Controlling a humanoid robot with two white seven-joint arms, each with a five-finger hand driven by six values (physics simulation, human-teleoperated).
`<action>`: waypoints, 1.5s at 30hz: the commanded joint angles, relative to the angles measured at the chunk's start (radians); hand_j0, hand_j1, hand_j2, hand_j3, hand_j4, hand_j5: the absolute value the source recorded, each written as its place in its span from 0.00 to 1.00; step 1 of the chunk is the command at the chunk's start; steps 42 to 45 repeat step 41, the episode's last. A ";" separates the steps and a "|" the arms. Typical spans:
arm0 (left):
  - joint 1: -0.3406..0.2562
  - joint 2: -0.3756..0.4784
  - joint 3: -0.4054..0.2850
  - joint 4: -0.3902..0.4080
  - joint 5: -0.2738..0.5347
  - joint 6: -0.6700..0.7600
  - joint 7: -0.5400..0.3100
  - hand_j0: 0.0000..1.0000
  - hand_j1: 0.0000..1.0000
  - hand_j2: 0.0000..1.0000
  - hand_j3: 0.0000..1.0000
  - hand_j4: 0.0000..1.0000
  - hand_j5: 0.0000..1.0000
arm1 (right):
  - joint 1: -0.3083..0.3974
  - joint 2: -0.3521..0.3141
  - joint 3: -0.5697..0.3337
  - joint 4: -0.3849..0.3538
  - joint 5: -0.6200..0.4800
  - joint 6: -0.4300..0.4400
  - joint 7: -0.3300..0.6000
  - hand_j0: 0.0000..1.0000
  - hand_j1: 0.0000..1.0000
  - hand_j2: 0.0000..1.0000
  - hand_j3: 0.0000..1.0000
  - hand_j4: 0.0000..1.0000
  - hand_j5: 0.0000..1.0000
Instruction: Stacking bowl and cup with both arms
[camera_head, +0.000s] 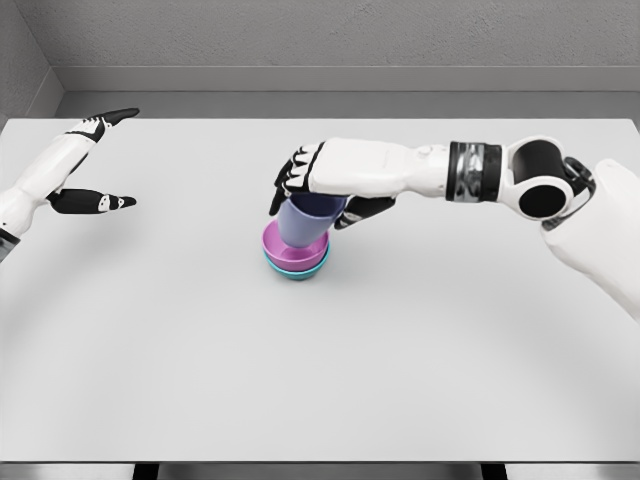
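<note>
A lavender cup (305, 222) stands inside a magenta bowl (285, 250), which is nested in a teal bowl (297, 270) near the middle of the table. My right hand (318, 192) reaches in from the right and is curled around the cup's upper part, black fingers on its left side and thumb on its right. My left hand (100, 160) hovers over the far left of the table, fingers spread wide, holding nothing.
The stack sits on a plain white table (320, 380). A grey wall runs behind its far edge. My right forearm (470, 172) stretches across the table's right half at cup height.
</note>
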 joint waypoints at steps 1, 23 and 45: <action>0.000 0.001 0.000 0.000 0.007 0.001 0.001 1.00 1.00 1.00 1.00 1.00 1.00 | 0.000 0.004 0.002 0.012 -0.004 0.002 -0.001 0.70 0.70 0.70 0.70 0.70 0.70; 0.002 0.001 0.000 -0.002 0.007 0.001 0.001 1.00 1.00 1.00 1.00 1.00 1.00 | 0.000 -0.015 0.004 0.019 -0.013 -0.002 -0.001 1.00 1.00 1.00 1.00 1.00 1.00; 0.026 -0.001 0.031 0.000 0.008 0.001 0.000 1.00 1.00 1.00 1.00 1.00 1.00 | 0.075 -0.328 -0.196 0.166 -0.071 -0.039 -0.001 1.00 1.00 1.00 1.00 1.00 1.00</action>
